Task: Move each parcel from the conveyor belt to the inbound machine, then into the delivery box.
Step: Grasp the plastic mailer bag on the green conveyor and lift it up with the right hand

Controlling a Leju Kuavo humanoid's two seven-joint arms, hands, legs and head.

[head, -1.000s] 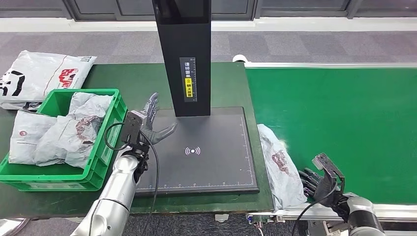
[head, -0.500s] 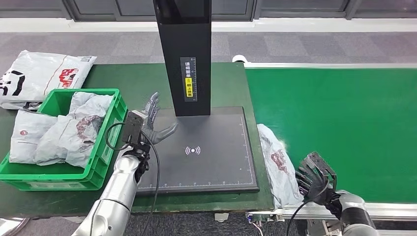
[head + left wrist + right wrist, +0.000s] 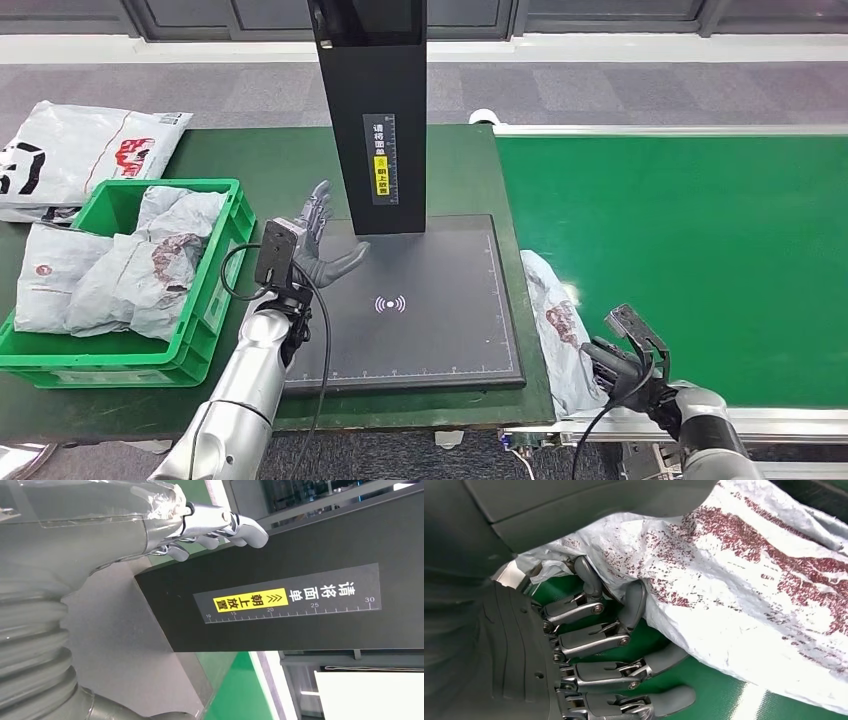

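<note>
Right hand on green conveyor belt, fingertips touching near edge of crumpled white plastic parcel with red print, not yet gripping; likely scooping. Left hand empty, fingers spread, over black scanner plate, likely waiting. Green crate beside it; grey carpet beyond.
</note>
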